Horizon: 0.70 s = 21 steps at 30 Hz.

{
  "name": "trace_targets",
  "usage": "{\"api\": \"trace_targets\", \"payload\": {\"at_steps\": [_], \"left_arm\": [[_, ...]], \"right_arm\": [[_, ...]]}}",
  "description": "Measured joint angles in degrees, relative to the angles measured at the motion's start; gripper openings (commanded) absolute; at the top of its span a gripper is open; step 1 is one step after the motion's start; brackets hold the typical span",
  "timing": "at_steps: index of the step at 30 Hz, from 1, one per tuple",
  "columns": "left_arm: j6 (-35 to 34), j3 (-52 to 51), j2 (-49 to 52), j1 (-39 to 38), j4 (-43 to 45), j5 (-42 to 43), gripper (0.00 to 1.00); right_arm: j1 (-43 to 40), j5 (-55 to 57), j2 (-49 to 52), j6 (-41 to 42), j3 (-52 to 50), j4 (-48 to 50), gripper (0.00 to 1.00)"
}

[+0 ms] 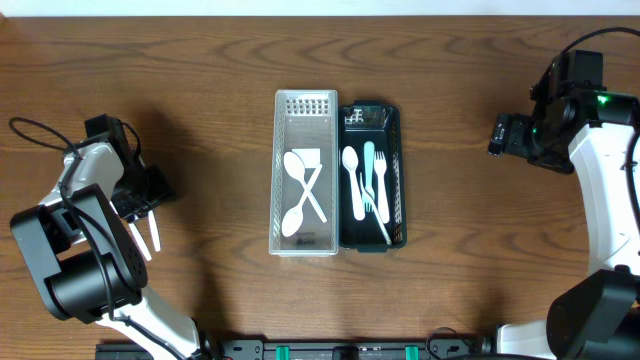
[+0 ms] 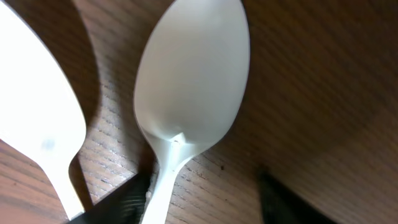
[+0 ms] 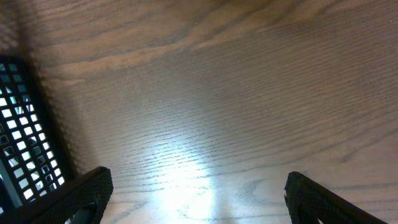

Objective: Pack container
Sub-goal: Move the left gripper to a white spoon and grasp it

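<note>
Clear rectangular plastic container (image 1: 306,103) sits at the middle of the wooden table (image 1: 200,60), its long axis running near to far. It touches a dark green slotted plastic basket (image 1: 401,180) on its right, which lies the same way. Two white plastic spoons (image 1: 300,190) lie crossed inside the clear container, both bowls toward its left wall, one far and one near. In the basket, a white plastic spoon (image 1: 353,175), a teal plastic utensil (image 1: 369,160) and a white plastic fork lie along the long axis, and another white utensil slants toward the near right corner. Well to the left, the left gripper (image 1: 142,218) is low over the table above two more loose white spoons (image 1: 153,237), whose long axes run roughly near to far. In the left wrist view, the handle of the middle spoon (image 2: 193,87) runs between the dark fingers (image 2: 124,199), just beside one and apart from the other, so the jaws stand spread and not clamped. The second loose spoon (image 2: 31,106) lies beside it. Far right, the right gripper (image 1: 497,133) hangs over bare wood with its fingers (image 3: 87,190) wide apart and nothing between them. An edge of the basket shows at the left of its wrist view.
</note>
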Motion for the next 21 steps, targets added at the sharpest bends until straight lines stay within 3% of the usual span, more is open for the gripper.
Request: {"api": "trace_targets", "payload": {"at_steps": [2,8,10,21], "left_arm": [[-0.09,0.02,0.0,0.0,0.0,-0.02,0.33],[-0.11,0.04,0.04,0.0,-0.02,0.0,0.19],[-0.33,0.07,0.04,0.0,-0.02,0.0,0.1],[-0.13,0.57,0.02,-0.76,-3.54,0.13,0.06]], "right_arm": [[0.0,0.02,0.0,0.0,0.0,0.0,0.92],[0.0,0.0,0.0,0.0,0.0,0.0,0.92],[0.0,0.02,0.0,0.0,0.0,0.02,0.92],[0.0,0.0,0.0,-0.02,0.0,0.02,0.92]]}}
